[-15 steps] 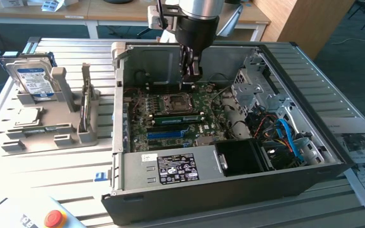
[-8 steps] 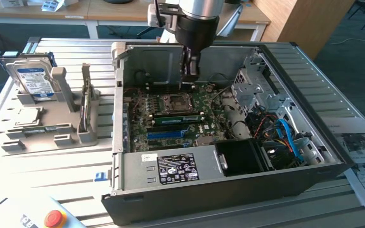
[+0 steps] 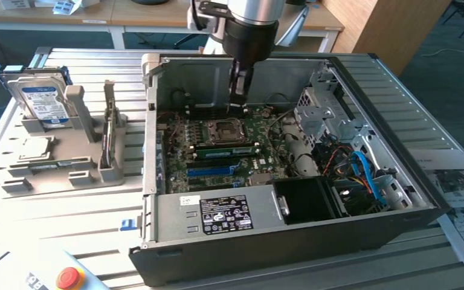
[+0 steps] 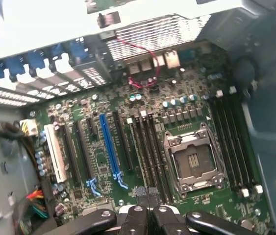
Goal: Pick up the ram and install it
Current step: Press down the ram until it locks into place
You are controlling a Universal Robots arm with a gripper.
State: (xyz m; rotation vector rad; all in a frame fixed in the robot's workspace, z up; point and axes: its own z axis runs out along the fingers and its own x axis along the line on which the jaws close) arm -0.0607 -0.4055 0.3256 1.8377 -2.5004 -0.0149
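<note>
Nearest the camera, a red emergency-stop button (image 3: 70, 277) sits on the worktop (image 3: 70, 223). Left to right: a hard drive (image 3: 43, 103) upright in its grey holder (image 3: 63, 169), the ram (image 3: 109, 124) on edge there, then the claw (image 3: 238, 99), pressed together and empty, inside the open computer case (image 3: 296, 241) above the motherboard (image 3: 215, 151).

PC case (image 3: 296, 241) at exterior view's right; holder w/ hard drive (image 3: 43, 99) + ram (image 3: 109, 121) at left; gripper (image 3: 238, 96) over motherboard (image 3: 224, 151).
</note>
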